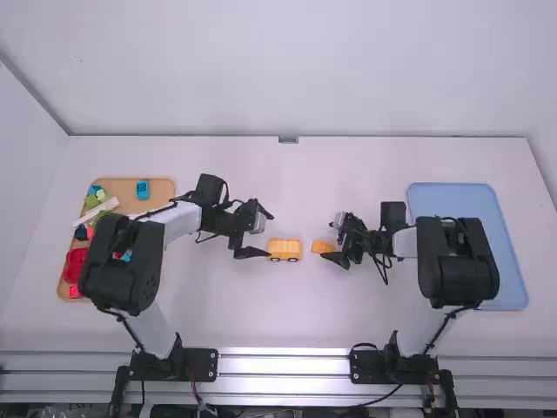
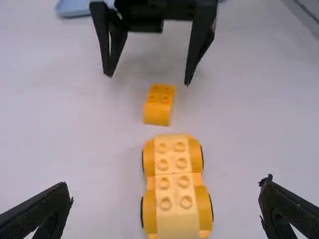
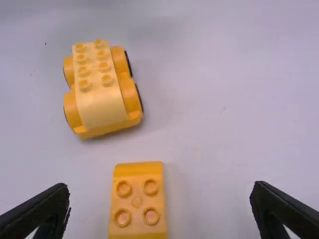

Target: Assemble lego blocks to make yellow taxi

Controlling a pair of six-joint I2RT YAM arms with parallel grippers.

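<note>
Fingers spread wide on left gripper and right gripper, car base between left's, curved yellow block between right's, I'd centre on it, pinch squarely, press down level

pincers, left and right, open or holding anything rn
Left pincer: open, holding nothing, yellow toy car base ungripped.
Right pincer: open, holding nothing, small yellow block ungripped.

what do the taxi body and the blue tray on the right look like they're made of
The taxi body looks like hard plastic, fairly smooth: moulded round studs and crisp edges. The blue tray is probably plastic too, given its even colour and rounded corners, though painted metal is possible.
</note>
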